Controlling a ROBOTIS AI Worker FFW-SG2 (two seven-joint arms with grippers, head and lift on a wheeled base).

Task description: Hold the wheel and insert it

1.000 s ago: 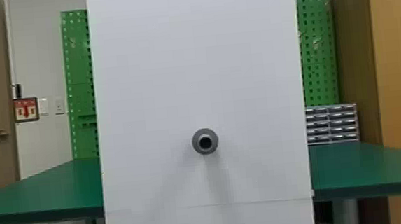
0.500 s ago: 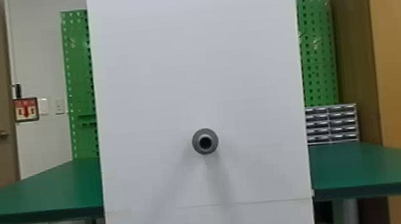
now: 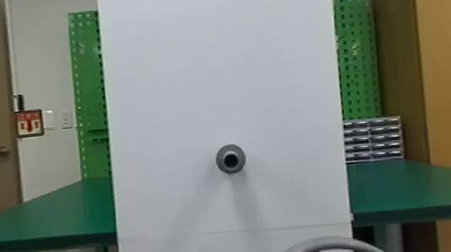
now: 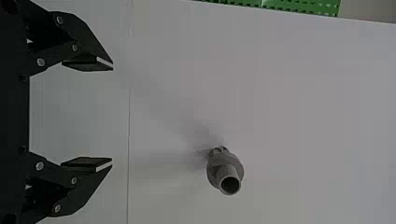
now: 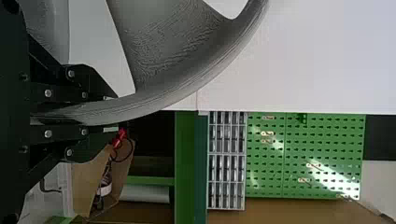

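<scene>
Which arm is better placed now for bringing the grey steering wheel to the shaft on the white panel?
Right, most likely: the right gripper is shut on the rim of the steering wheel, while the left gripper stands open and empty, lower than the shaft.

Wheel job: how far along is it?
Grasping looks done: the right gripper is closed on the rim of the wheel. In hand, the wheel sits lower than the peg, to its right. Left to do: fitting it onto the peg, whose end is bare.
</scene>
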